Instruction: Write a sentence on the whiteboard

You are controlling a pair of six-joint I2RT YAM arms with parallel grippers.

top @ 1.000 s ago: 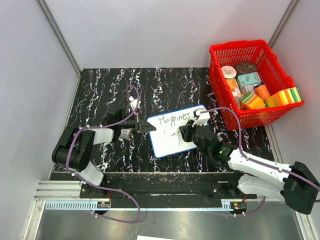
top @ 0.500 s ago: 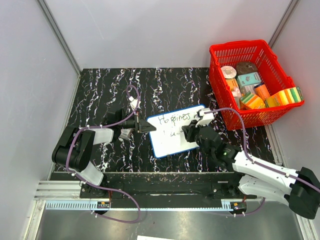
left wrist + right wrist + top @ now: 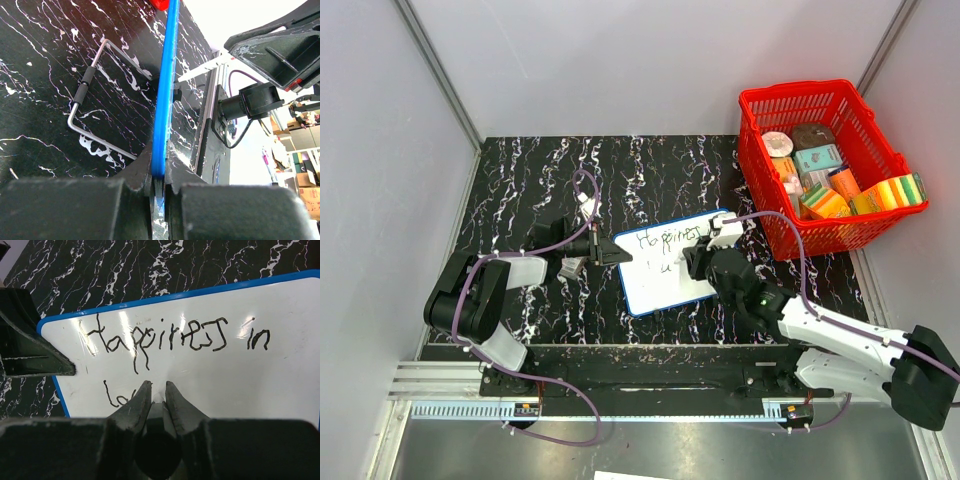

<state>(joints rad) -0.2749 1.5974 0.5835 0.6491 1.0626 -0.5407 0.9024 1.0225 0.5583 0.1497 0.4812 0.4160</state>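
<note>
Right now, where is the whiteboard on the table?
In the top view, the whiteboard sits near the middle of the table, left of the red basket, its left edge pinched by the left end effector.

Your black, white-veined tabletop (image 3: 650, 170) carries a blue-rimmed white whiteboard (image 3: 665, 285), a red plastic basket (image 3: 800, 92) at far right, and the bent metal stand on the back of the board.

Bright, even overhead light fills the top view with only soft shadows, while small glare spots sit on the whiteboard (image 3: 225, 375) in the right wrist view, the left wrist view's far background blows out white, and both wrist foregrounds are out of focus.
</note>
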